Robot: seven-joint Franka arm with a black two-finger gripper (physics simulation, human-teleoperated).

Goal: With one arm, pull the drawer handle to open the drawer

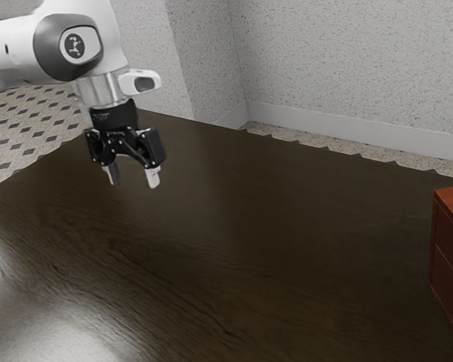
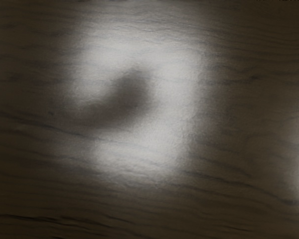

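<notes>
Right, exterior view first: the white arm (image 1: 60,45) comes in high, and the pincer (image 1: 133,179) hangs from it, pointing down over the dark wooden table (image 1: 234,249), well clear of the surface. Its two fingers stand spread wide, with a plain gap between the pale tips, and nothing sits in that gap, so it has hold of nothing. Now the drawer unit (image 1: 449,249): a reddish-brown box, well apart from the pincer, far off toward the exterior view's right and lower than the fingertips, cut by the picture's edge. Two panels show on it, one above the other; the handle I cannot make out. Beyond the pincer, a speckled wall (image 1: 347,60) and a patterned floor (image 1: 30,121).

Over to the wrist view: straight beneath the hand lies the table (image 2: 249,69), its grain running across. A bright patch (image 2: 144,144) of glare sits on the wood under the pincer, with a dark curved smudge (image 2: 124,94) inside it, too blurred to name. So the exterior view gives the finger gap and the drawer unit; the wrist view gives the wood close up.
</notes>
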